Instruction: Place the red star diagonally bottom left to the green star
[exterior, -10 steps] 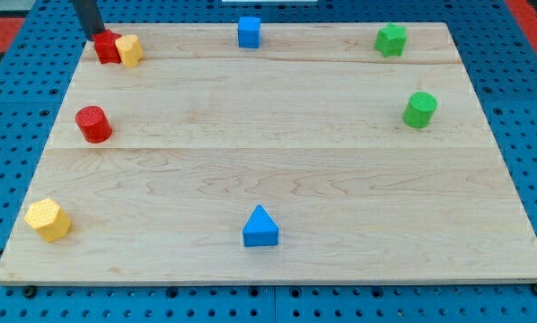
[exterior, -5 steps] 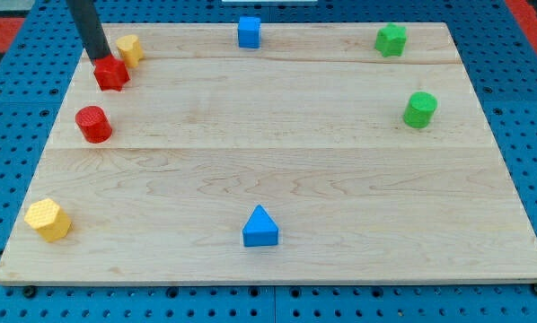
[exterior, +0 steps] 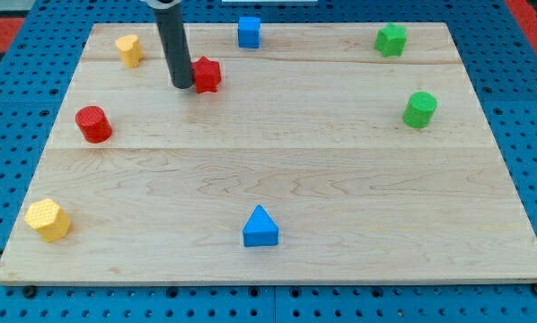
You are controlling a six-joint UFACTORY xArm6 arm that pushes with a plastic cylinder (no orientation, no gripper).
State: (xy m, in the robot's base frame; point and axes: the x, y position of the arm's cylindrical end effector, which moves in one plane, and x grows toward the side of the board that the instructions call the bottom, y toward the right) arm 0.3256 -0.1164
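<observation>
The red star (exterior: 206,74) lies in the upper left-centre of the wooden board (exterior: 277,179). My tip (exterior: 181,85) stands right against its left side, touching it. The green star (exterior: 391,39) sits near the board's top right corner, far to the right of the red star and a little higher in the view.
A yellow block (exterior: 129,49) is at the top left, a blue cube (exterior: 249,31) at the top centre, a green cylinder (exterior: 420,109) at the right, a red cylinder (exterior: 94,124) at the left, a yellow hexagon (exterior: 48,220) at the bottom left, a blue triangle (exterior: 260,227) at the bottom centre.
My tip has swept to the right and pushed the red star away from the yellow block, from the top left corner toward the board's upper centre.
</observation>
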